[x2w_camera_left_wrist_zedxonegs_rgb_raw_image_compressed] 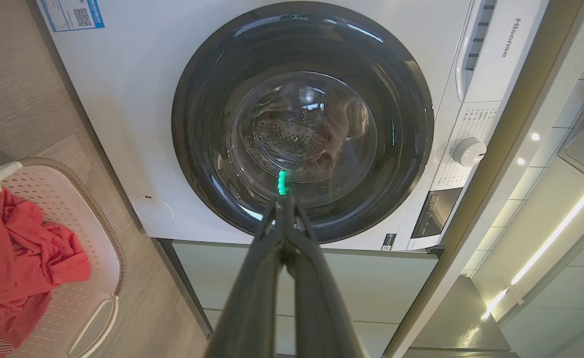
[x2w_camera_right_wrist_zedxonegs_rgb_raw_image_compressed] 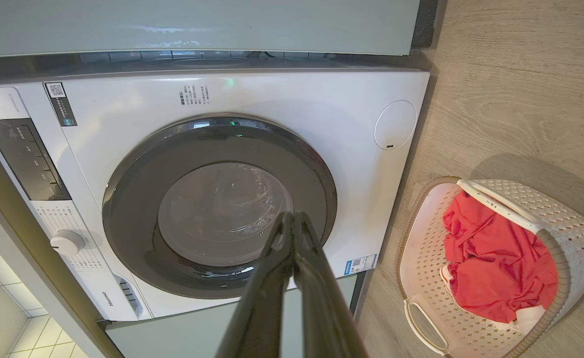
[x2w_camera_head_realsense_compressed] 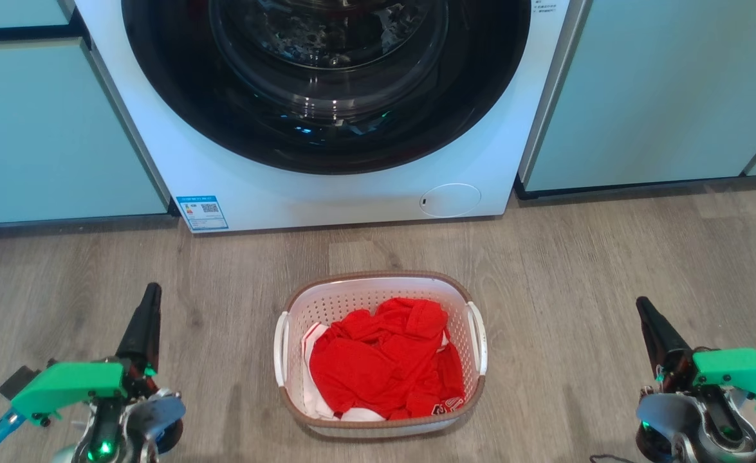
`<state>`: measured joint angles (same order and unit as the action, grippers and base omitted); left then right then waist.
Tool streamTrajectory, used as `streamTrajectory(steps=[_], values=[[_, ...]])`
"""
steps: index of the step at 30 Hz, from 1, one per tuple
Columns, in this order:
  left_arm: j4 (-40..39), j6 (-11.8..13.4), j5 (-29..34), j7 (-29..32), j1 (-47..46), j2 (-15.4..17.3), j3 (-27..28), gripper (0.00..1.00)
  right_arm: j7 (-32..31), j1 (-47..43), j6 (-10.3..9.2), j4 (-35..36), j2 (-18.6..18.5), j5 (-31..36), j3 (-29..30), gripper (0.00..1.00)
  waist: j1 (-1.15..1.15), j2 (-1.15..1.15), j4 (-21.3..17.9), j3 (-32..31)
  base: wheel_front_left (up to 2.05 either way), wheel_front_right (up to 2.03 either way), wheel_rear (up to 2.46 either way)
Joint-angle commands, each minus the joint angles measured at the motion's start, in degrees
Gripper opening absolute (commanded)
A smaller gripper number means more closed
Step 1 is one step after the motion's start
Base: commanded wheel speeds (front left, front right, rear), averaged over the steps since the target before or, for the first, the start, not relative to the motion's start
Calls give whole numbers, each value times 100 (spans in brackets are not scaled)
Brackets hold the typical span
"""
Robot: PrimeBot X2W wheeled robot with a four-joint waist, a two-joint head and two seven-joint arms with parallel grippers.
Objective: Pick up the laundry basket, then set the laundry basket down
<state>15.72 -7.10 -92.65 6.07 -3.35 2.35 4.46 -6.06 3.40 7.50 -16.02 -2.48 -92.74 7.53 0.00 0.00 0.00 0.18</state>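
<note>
laundry basket on floor before washing machine | clothes in basket | cabinets flank machine

Perforated plastic laundry basket w/ woven-look rim, red cloth, matt wood-grain floor, glossy washer door.

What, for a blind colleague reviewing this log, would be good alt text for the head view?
A small white perforated plastic laundry basket with a brown woven-look rim, holding crumpled red clothing, sits on the grey wood-look floor before a white front-loading washing machine. The shut left gripper and shut right gripper flank it, touching nothing.
</note>
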Motion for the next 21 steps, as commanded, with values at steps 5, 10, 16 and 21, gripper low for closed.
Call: streamTrajectory(steps=[5,10,16,21], values=[[-168,-39,48,41,-284,53,206,0,-43,278,-1,200,-40,57,-101,0,0,0,0,0,0,0,0],[-168,-39,48,41,-284,53,206,0,-42,278,-1,200,-40,57,-102,0,0,0,0,0,0,0,0],[-168,-39,48,41,-284,53,206,0,-42,278,-1,200,-40,57,-102,0,0,0,0,0,0,0,0],[298,6,1,-9,164,-52,-25,100,8,-145,0,-309,43,1,-35,100,0,0,0,0,0,0,0]])
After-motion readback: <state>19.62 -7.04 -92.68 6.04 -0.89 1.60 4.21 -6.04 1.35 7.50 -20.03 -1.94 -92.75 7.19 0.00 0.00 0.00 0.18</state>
